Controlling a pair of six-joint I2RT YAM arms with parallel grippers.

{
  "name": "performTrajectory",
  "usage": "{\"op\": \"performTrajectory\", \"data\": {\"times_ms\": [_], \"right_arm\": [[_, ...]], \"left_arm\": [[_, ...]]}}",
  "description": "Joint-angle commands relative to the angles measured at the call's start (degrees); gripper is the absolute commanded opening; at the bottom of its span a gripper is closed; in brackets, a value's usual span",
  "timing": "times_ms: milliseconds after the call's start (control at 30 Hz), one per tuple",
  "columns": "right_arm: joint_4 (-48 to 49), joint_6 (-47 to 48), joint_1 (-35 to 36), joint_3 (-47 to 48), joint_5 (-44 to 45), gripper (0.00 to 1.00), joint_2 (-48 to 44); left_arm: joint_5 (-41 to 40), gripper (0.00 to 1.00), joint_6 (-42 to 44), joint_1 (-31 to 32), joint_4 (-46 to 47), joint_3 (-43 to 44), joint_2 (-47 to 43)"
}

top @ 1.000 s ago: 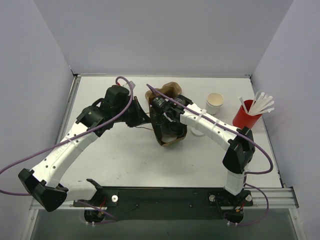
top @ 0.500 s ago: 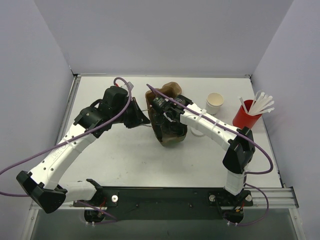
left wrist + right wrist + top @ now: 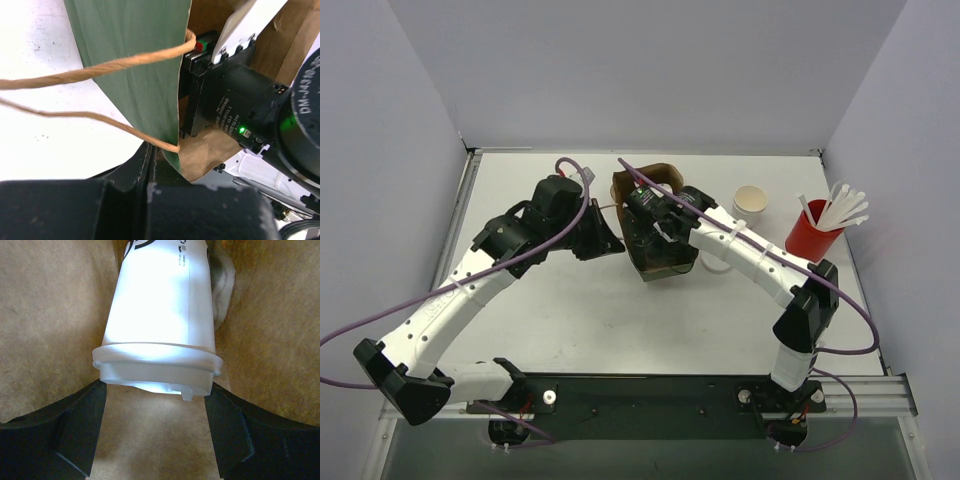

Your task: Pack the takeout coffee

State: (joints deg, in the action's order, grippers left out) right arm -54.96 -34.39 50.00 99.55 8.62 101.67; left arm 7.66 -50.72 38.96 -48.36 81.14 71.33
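R. gripper (image 3: pixel 156 392) is inside the paper bag (image 3: pixel 45 315), clamped on the takeout coffee (image 3: pixel 157 315) at its lid rim. L. gripper (image 3: pixel 152 162) is pinched on the bag's green edge, beside the twine handle (image 3: pixel 100 65). Advice — lower the cup straight until its base rests on the bag floor, then let go w/o dragging the lid.
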Motion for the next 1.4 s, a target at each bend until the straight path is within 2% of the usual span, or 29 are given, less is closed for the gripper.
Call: {"op": "performTrajectory", "data": {"times_ms": [0, 67, 167, 500, 933, 1367], "right_arm": [[-0.59, 0.29, 0.45, 2.58, 2.54, 0.60, -2.27], [-0.50, 0.29, 0.45, 2.58, 2.36, 0.60, -1.65], [-0.59, 0.38, 0.45, 2.32, 2.19, 0.60, -1.12], [-0.50, -0.15, 0.19, 2.23, 1.66, 0.60, -0.24], [-0.59, -0.85, 0.01, 1.53, 0.96, 0.60, -0.07], [-0.50, -1.20, 0.01, 0.91, 0.78, 0.60, 0.29]], "left_arm": [[-2.12, 0.00, 2.46, 1.99, -0.33, 3.93, 0.30], [-2.12, 0.00, 4.04, 2.26, -0.16, 4.02, -0.66], [-2.30, 0.14, 5.36, 2.52, 0.19, 2.79, -2.95], [-5.98, 0.42, 8.80, 7.97, -2.27, 0.95, -6.20], [-14.68, 0.46, 6.69, 12.54, 3.97, -2.83, -4.27], [-16.80, 0.47, 5.72, 14.92, 6.87, -4.50, -3.65]]}}
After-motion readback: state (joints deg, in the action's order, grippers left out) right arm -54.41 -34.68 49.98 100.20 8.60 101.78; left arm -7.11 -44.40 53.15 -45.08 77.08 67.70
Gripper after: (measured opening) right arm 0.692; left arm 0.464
